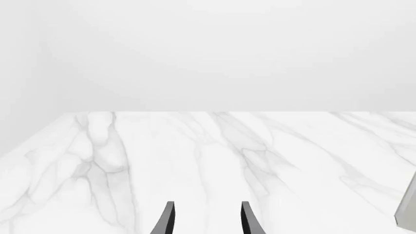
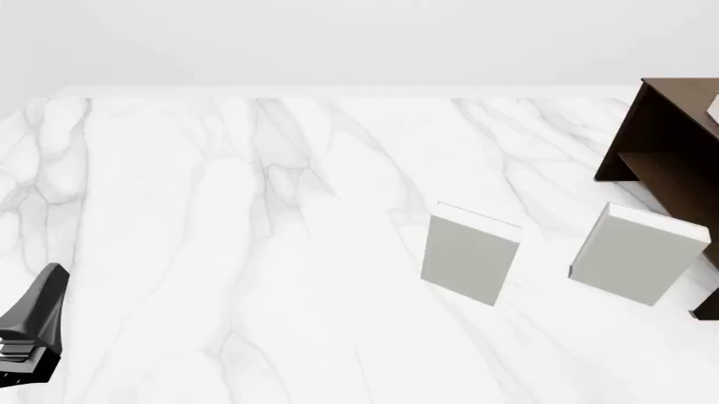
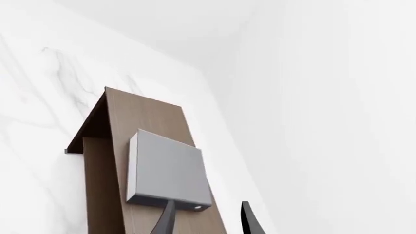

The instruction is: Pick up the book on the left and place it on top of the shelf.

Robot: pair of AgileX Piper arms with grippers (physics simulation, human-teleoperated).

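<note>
The book (image 3: 170, 168) lies flat on the flat top of the dark brown shelf (image 3: 146, 117); in the right wrist view its cover looks grey and its page edge pale. My right gripper (image 3: 208, 202) is open just in front of the book, with nothing between its fingers and one fingertip (image 3: 170, 207) overlapping the book's near edge. In the front view the shelf (image 2: 663, 135) stands at the far right with a corner of the book (image 2: 712, 108) on top; the right gripper is out of that frame. My left gripper (image 1: 206, 204) is open and empty over bare table, at the lower left (image 2: 39, 311).
Two pale grey-white books (image 2: 472, 252) (image 2: 635, 252) stand upright on the marble table (image 2: 225, 210), right of centre and in front of the shelf. A sliver of one pale book (image 1: 406, 209) shows in the left wrist view. The shelf's open compartment (image 2: 674, 181) faces the table's middle.
</note>
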